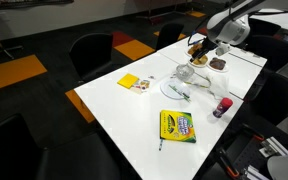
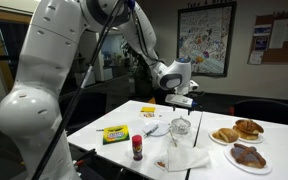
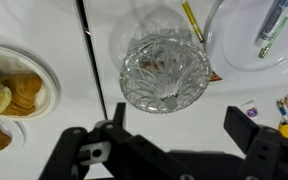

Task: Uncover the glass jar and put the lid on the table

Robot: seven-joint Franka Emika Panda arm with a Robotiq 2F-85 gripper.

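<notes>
The glass jar (image 3: 144, 88) is a squat cut-glass bowl standing on the white table (image 3: 64, 30). Its round glass lid (image 3: 166, 62) sits on top. The jar also shows in both exterior views (image 1: 184, 73) (image 2: 180, 130). My gripper (image 3: 180, 126) is open and empty. In the wrist view it hangs above the table just beside the jar, which lies slightly beyond the fingertips. In both exterior views the gripper (image 1: 201, 47) (image 2: 181, 101) hovers a little above the jar without touching it.
A white plate (image 3: 246, 55) with pens lies beside the jar. Plates of pastries (image 3: 12, 92) (image 2: 240, 131) stand on the other side. A crayon box (image 1: 177, 126), a purple-and-red bottle (image 1: 221, 106), yellow notes (image 1: 130, 82) and a white napkin (image 2: 189, 157) are on the table.
</notes>
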